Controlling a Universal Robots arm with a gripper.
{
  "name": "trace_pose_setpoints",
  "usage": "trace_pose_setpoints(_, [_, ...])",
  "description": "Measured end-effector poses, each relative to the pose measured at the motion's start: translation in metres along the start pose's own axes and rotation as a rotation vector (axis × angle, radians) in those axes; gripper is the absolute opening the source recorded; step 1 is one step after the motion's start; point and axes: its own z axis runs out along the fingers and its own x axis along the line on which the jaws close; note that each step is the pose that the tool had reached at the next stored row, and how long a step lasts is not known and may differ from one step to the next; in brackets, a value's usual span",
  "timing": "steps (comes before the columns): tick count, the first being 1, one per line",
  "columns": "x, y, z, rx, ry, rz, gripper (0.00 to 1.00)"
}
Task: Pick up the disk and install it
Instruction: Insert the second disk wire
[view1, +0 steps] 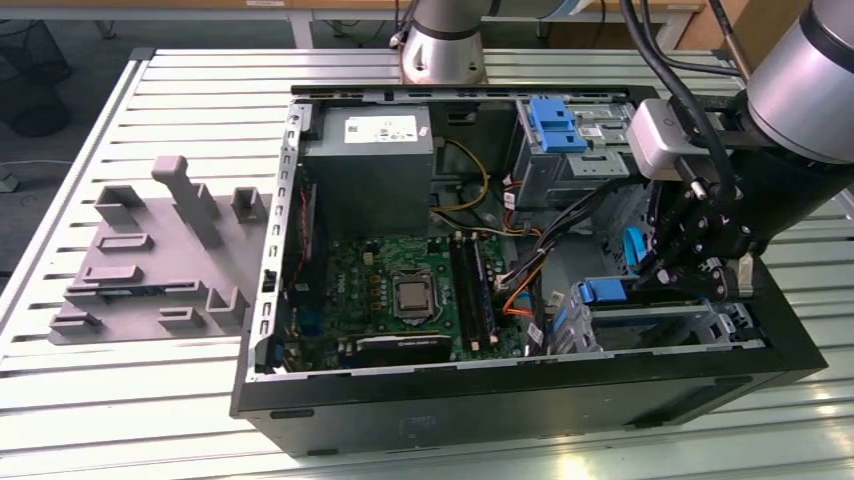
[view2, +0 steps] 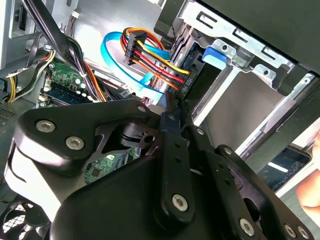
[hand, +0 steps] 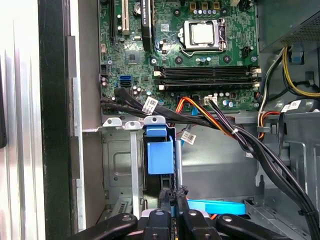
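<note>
The disk stands on edge in the drive cage at the case's near corner on the exterior view's right, and its blue carrier (view1: 607, 292) shows at the slot. In the first wrist view the blue carrier end (hand: 159, 155) sits between the cage's metal rails. In the second wrist view its blue tab (view2: 215, 56) pokes out of the cage. My gripper (view1: 649, 280) hangs just beside that cage, inside the case. Its fingers are shut together, and the tips (hand: 173, 194) (view2: 169, 107) lie close behind the carrier's end. I cannot see anything held between them.
The open computer case (view1: 534, 395) lies on a slatted table. Inside it are the motherboard (view1: 400, 290), a grey power-supply box (view1: 367, 170), a blue bracket (view1: 554, 125) in the far cage, and cable bundles (hand: 210, 122) close to the gripper. A grey fixture block (view1: 154, 260) lies on the exterior view's left.
</note>
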Motion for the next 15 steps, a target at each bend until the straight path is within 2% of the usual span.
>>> trace_pose_setpoints(3, [0.0, 0.0, 0.0005, 0.0, -0.0009, 0.0, 0.17])
trace_pose_setpoints(4, [0.0, 0.0, 0.0004, 0.0, -0.0008, 0.0, 0.24])
trace_pose_setpoints(9, [-0.0001, 0.0001, -0.0028, -0.0001, -0.0002, 0.0, 0.24])
trace_pose_setpoints(15, [-0.0006, 0.0004, -0.0126, -0.0002, -0.0001, 0.0, 0.24])
